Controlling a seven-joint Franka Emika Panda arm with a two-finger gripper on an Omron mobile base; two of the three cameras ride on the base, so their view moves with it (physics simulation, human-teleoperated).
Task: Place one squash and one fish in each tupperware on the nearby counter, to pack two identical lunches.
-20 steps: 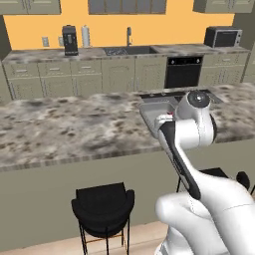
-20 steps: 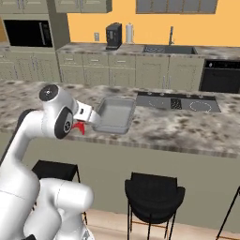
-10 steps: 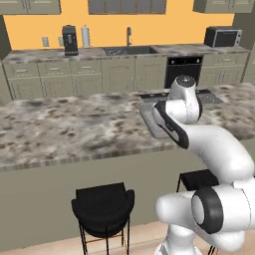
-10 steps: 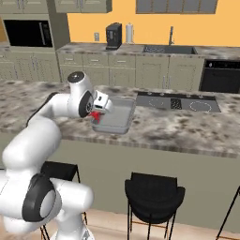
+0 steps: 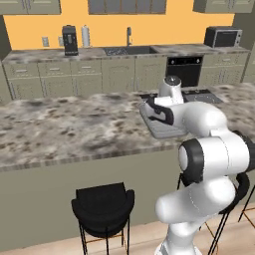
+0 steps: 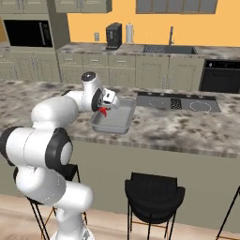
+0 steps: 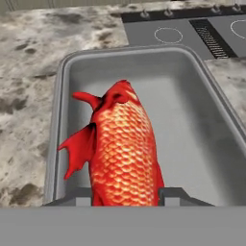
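My gripper (image 7: pixel 126 194) is shut on a bright red-orange fish (image 7: pixel 122 149), which points away from the hand with its fins spread. It hangs just above one light-grey tupperware (image 7: pixel 61 101), over the near left part of its bare floor. In the right base view the fish (image 6: pixel 102 111) shows as a red spot under the gripper (image 6: pixel 104 108), above the left side of the tupperware (image 6: pixel 117 124) on the island counter. The left base view shows the hand low over the tupperware (image 5: pixel 160 129). No squash shows in these views.
A black cooktop (image 6: pixel 178 102) lies in the island counter just beyond the tupperware, seen close in the hand view as the cooktop (image 7: pixel 192 29). Black stools (image 6: pixel 153 194) (image 5: pixel 102 206) stand under the counter's near edge. The back wall holds a coffee machine (image 5: pixel 69 40) and a microwave (image 5: pixel 222 36).
The arm has shifted a short way from beside the tupperware's left rim, carrying the fish over the tupperware. The grip has not changed.
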